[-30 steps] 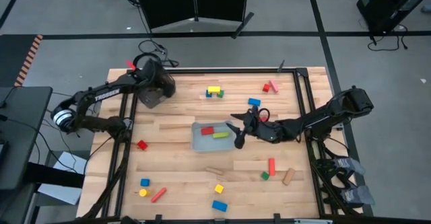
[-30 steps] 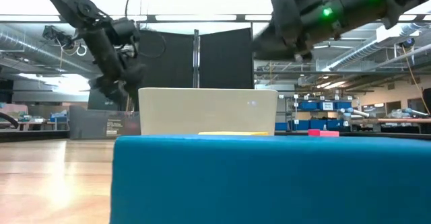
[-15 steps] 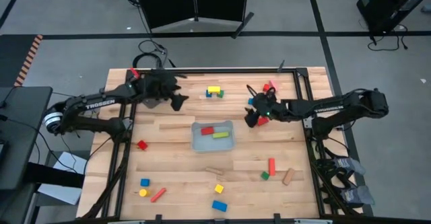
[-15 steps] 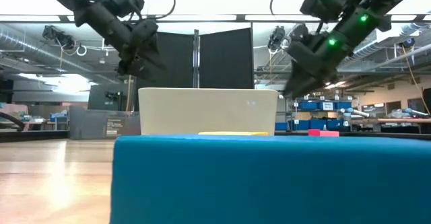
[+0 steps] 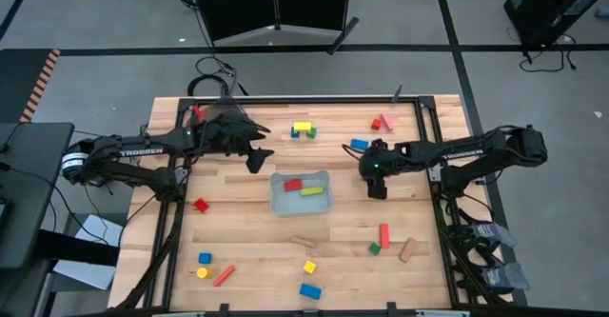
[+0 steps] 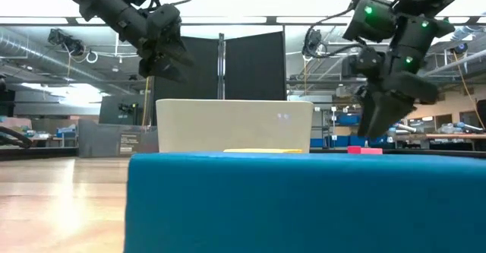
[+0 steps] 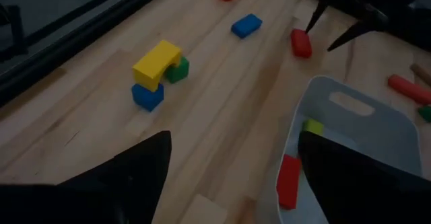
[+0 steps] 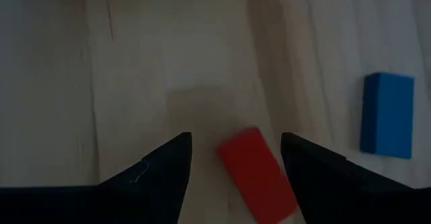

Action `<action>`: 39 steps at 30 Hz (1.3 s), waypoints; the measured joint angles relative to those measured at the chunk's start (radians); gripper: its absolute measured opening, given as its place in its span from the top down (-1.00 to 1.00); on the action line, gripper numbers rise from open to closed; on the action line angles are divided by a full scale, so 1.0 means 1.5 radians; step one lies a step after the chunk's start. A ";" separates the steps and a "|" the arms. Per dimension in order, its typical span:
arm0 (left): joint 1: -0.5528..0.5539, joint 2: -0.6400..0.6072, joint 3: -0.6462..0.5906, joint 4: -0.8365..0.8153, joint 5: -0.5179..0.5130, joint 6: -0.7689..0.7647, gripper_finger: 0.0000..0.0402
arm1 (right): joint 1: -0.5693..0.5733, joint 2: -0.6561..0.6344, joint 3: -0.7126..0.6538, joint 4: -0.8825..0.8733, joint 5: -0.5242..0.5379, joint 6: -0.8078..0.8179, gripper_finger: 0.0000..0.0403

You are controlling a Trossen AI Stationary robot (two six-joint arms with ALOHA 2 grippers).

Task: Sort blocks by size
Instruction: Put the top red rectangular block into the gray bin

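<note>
Both arms have swung since a moment ago: the right gripper [image 5: 374, 189] has dropped away from the clear tray [image 5: 279, 203] and now hangs, fingers spread, over a small red block [image 8: 258, 173] beside a blue block [image 8: 387, 114], while the left gripper [image 5: 257, 157], also spread, has pushed out past the tray's far corner. The wooden table [image 5: 247, 231] is strewn with blocks, a red bar [image 5: 293, 185] and green bar [image 5: 312, 191] lying in the tray. Grey floor and a black partition [image 5: 276, 3] lie behind.
</note>
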 joint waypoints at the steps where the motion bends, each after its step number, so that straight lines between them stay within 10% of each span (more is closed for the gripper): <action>1: -0.002 0.000 0.000 0.002 -0.004 0.000 -0.65 | -0.002 0.002 0.000 -0.007 -0.001 -0.006 -0.19; 14: -0.029 0.000 0.000 0.022 -0.008 -0.017 -0.64 | -0.044 0.138 0.006 -0.009 0.008 -0.093 -0.18; 27: -0.051 0.000 0.000 0.021 -0.027 -0.037 -0.64 | -0.044 0.094 -0.004 0.034 -0.017 -0.032 0.32; 39: -0.064 0.000 0.000 0.021 -0.028 -0.037 -0.64 | 0.059 0.029 -0.001 0.492 -0.093 0.027 0.32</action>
